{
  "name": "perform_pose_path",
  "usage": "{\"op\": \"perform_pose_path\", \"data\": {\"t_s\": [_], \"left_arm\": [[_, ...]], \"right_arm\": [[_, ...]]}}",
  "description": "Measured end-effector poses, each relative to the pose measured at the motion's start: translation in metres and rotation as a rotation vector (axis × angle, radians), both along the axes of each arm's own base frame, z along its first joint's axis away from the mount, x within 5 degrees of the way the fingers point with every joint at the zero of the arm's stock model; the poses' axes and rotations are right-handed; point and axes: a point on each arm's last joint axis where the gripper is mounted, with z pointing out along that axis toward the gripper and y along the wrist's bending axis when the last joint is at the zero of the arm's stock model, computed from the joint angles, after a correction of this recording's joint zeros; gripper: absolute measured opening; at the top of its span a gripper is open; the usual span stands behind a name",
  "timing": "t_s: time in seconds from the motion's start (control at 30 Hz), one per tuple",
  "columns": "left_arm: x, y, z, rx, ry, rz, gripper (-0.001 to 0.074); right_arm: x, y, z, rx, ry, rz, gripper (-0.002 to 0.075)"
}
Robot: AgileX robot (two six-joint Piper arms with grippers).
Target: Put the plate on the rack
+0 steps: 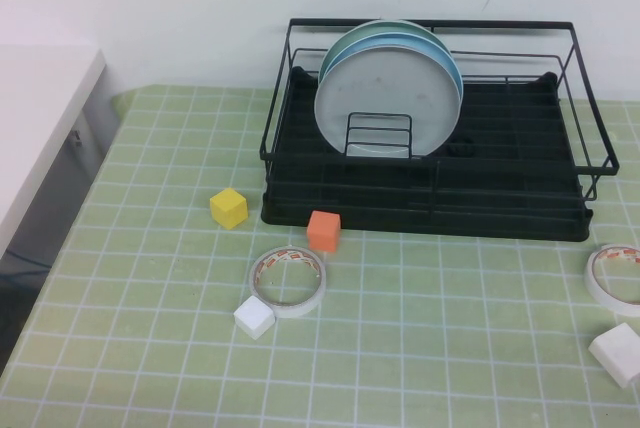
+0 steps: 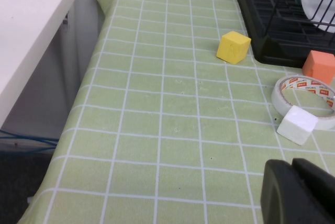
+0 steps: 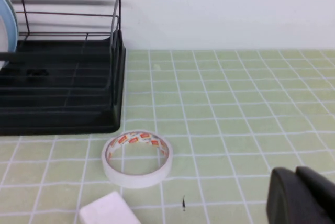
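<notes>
Two grippers, both withdrawn to the near edge and absent from the high view, which suits a plate that already stands in the rack.

Left gripper (image 2: 298, 192): dark finger ends seen only in its wrist view, well above the green checked cloth (image 1: 150, 278); fingers appear drawn together, holding nothing.

Loose items, left to right on the cloth: yellow cube (image 1: 228, 208); white block (image 1: 254, 317) touching a tape roll (image 1: 287, 280); orange cube (image 1: 323, 230) just beside the rack's front edge. None belongs to the task.

Rack (image 1: 520, 218): black wire frame on a black tray base, at the far side of the table against the wall.

Plate (image 1: 388, 93): pale grey, matte, round, shallow rim, faint specks. It stands on edge in the rack's left half, leaning back against light-blue plates (image 1: 450, 58) behind it, with a small wire holder (image 1: 379, 135) in front. Judged seated; the task looks finished.

Second tape roll (image 1: 615, 278) and white block (image 1: 618, 353): far right.

Right gripper (image 3: 303, 195): dark finger ends well above the cloth near that roll; seemingly closed, empty.
</notes>
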Motion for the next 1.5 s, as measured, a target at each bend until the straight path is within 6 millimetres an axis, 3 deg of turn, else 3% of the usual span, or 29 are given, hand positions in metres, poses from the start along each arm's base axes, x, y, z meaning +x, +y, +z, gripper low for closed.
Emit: {"op": "perform_pose_path", "data": {"t_s": [0.23, 0.73, 1.0, 1.5], "left_arm": [[0.000, 0.000, 0.000, -0.002, 0.000, 0.000, -0.0001], [0.000, 0.000, 0.000, -0.002, 0.000, 0.000, -0.0001], [0.000, 0.000, 0.000, -0.002, 0.000, 0.000, -0.0002], [0.000, 0.000, 0.000, 0.000, 0.000, -0.001, -0.0002]], "right_arm": [[-0.003, -0.001, -0.019, 0.012, 0.067, -0.022, 0.0000], [-0.004, 0.000, -0.020, 0.052, 0.080, -0.023, 0.0000], [-0.003, 0.008, -0.020, 0.003, 0.094, 0.080, 0.0000], [-0.003, 0.005, -0.020, 0.000, 0.095, 0.053, 0.0000]]}}
